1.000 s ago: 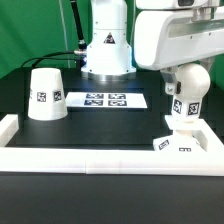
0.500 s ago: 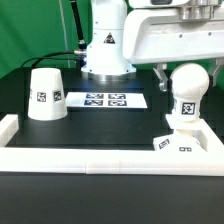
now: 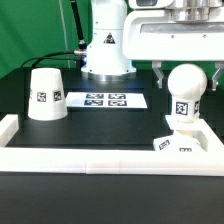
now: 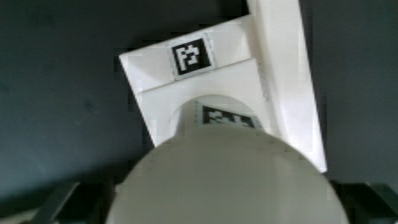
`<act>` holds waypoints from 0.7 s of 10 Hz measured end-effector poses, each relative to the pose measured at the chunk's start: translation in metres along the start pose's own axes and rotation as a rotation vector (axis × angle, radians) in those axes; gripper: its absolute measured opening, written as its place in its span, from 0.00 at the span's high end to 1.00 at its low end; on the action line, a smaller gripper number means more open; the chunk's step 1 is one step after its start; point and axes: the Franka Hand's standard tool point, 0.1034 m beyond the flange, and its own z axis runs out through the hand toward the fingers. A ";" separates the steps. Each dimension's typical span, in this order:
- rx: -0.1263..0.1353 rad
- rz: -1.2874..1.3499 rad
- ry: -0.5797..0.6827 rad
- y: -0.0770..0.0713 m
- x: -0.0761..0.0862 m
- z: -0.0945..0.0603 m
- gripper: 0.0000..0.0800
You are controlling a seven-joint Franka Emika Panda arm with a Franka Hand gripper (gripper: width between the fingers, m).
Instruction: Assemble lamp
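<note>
Black tabletop (image 3: 100, 125) with a white rail (image 3: 90, 157) round its edge, and you've got three lamp parts on it. One shade (image 3: 45, 93) stands alone at the exterior view's left, wide end down, just beside the one marker board (image 3: 105, 99). One bulb (image 3: 186, 95) stands upright on the one flat base (image 3: 185, 143), close against the rail at the right. Your gripper (image 3: 186, 72) hangs about the bulb's top, its two fingers (image 3: 160, 72) spread wide on either side, gripping it.

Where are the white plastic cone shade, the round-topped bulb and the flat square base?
Cone shade (image 3: 45, 93), exterior view, side wall.
Round-topped bulb (image 3: 186, 88), exterior view, domed head.
Square base (image 3: 172, 143), exterior view, front face.
</note>
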 end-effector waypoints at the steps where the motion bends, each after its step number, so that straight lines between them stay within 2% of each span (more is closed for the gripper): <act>1: 0.002 0.110 -0.001 -0.002 -0.001 0.000 0.28; 3: -0.003 0.301 -0.005 -0.004 -0.005 0.001 0.28; 7: 0.024 0.537 -0.033 -0.007 -0.006 0.001 0.28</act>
